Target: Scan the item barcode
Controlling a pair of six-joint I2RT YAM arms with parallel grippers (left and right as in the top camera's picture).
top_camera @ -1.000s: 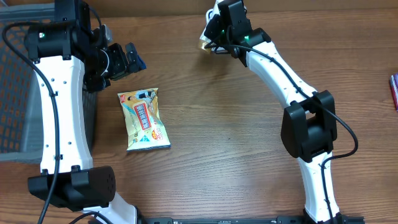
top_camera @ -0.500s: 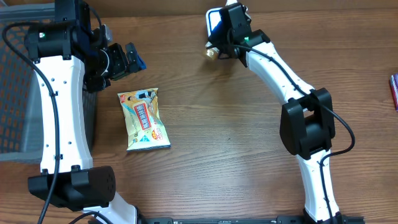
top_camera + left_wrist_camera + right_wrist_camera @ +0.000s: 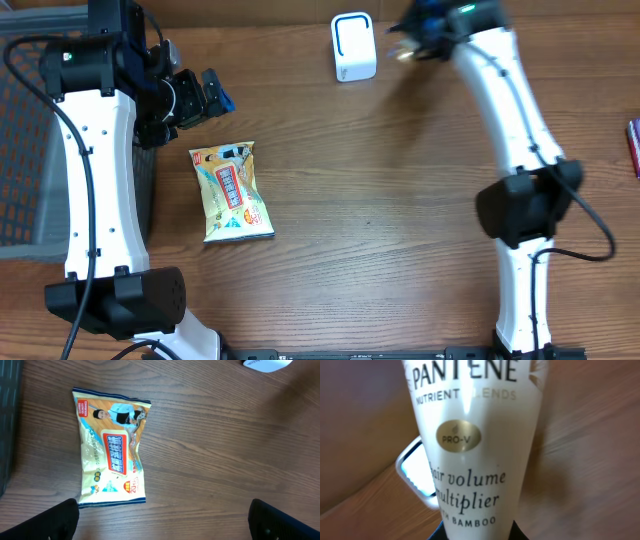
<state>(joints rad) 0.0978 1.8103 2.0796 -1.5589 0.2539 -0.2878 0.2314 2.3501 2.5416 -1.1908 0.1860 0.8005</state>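
Observation:
My right gripper is shut on a cream Pantene tube, which fills the right wrist view. Overhead the arm is blurred at the table's far edge, just right of the white barcode scanner. The scanner shows behind the tube, to its left. A yellow snack packet lies flat on the table at the left. My left gripper hovers open above and behind it; in the left wrist view the packet lies ahead of the wide-apart fingertips.
A dark mesh basket stands at the left edge behind the left arm. A red object pokes in at the right edge. The scanner's corner shows at the top of the left wrist view.
The right arm has swung to the right with the tube, off the scanner, which now shows in full. The left arm and the packet have not moved.

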